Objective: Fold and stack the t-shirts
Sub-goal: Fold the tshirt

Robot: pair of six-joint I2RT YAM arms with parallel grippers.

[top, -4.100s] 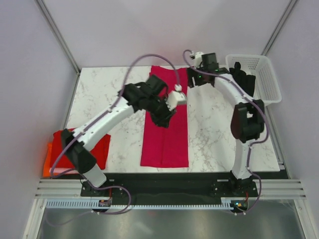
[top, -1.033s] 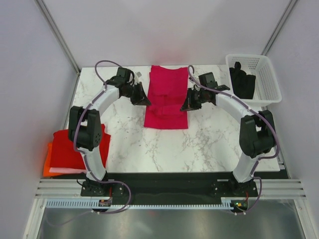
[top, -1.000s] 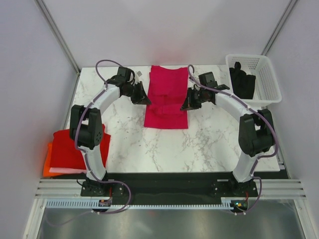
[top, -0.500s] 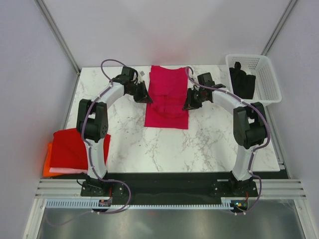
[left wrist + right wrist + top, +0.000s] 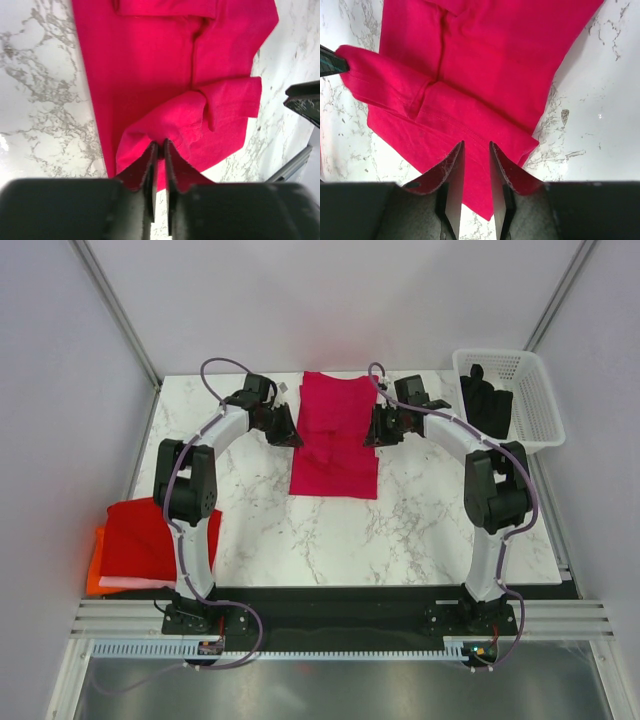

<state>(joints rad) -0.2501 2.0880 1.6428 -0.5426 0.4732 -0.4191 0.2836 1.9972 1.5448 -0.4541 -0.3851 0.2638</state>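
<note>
A raspberry-crimson t-shirt (image 5: pixel 335 445) lies folded into a narrow strip at the back middle of the table, its lower part doubled over onto the upper part. My left gripper (image 5: pixel 293 437) is at the strip's left edge. In the left wrist view its jaws (image 5: pixel 159 144) are almost together, pinching a tented ridge of the crimson cloth (image 5: pixel 150 65). My right gripper (image 5: pixel 372 435) hovers at the right edge. In the right wrist view it (image 5: pixel 476 145) stands open above the flat doubled hem (image 5: pixel 485 60), holding nothing.
A folded bright red shirt (image 5: pixel 150 535) rests on an orange one (image 5: pixel 95 565) at the table's front left edge. A white lattice basket (image 5: pixel 540 415) with dark cloth (image 5: pixel 485 400) inside stands at the back right. Both arms arch inward over the table's sides.
Both grippers carried the shirt's lower end up over its upper part and the left one shifted slightly toward the back. The right jaws have opened and let the cloth go; the fold now lies flatter.
</note>
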